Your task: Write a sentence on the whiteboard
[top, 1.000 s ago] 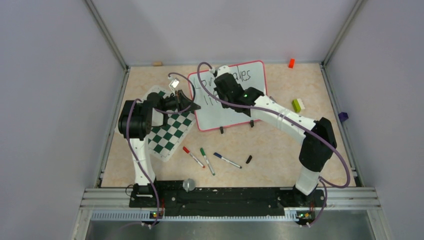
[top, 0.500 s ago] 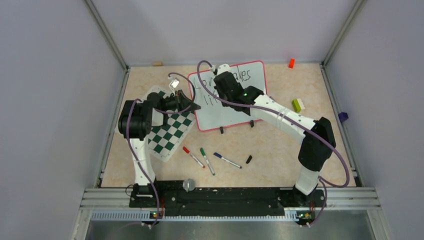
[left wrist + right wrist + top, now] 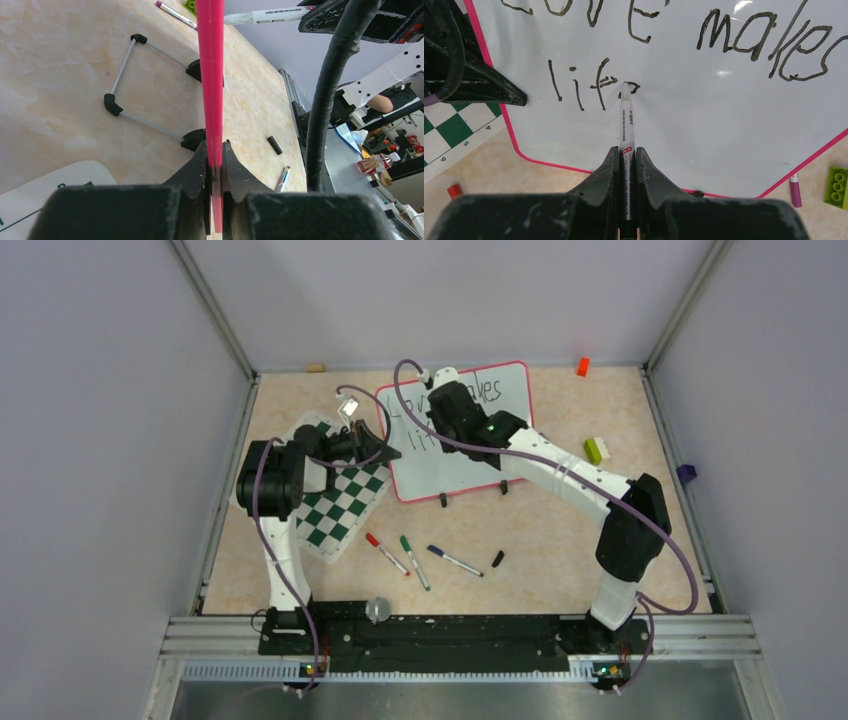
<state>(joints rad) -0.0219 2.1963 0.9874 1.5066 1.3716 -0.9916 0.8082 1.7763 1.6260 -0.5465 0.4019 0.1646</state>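
Seen from above: a tan table with two robot arms bolted at its near edge.

Closest to the arm bases, in front of the whiteboard [image 3: 445, 475], three loose pens lie side by side. They are a red marker [image 3: 386, 553], a green marker [image 3: 415, 562] and a blue marker [image 3: 455, 561]. A black cap [image 3: 497, 559] lies just to their right. A green-and-white checkered mat [image 3: 335, 505] lies just beside the whiteboard's left edge.

The whiteboard sits mid-table, toward the back wall. It is glossy white with a thin red frame and is propped on two small black feet [image 3: 442, 500].

The left gripper [image 3: 215, 159] is closed narrow on the whiteboard's left edge, its jaws pinching the red frame. The right gripper [image 3: 626, 156] reaches over the whiteboard from its right side. It is clamped tight on a white-barrelled marker [image 3: 625, 120], whose tip touches the board.

The sentence [image 3: 602, 82] is black handwriting on two lines. The top line reads "Love makes" and the lower line reads "lif" (a fourth letter is only a small loop at the marker tip).

A green block [image 3: 597, 449] lies to the right of the whiteboard. An orange block [image 3: 582, 366] sits beyond the board's far right corner, near the back wall. A small wooden block [image 3: 316, 367] sits beyond the far left corner, against the back wall.
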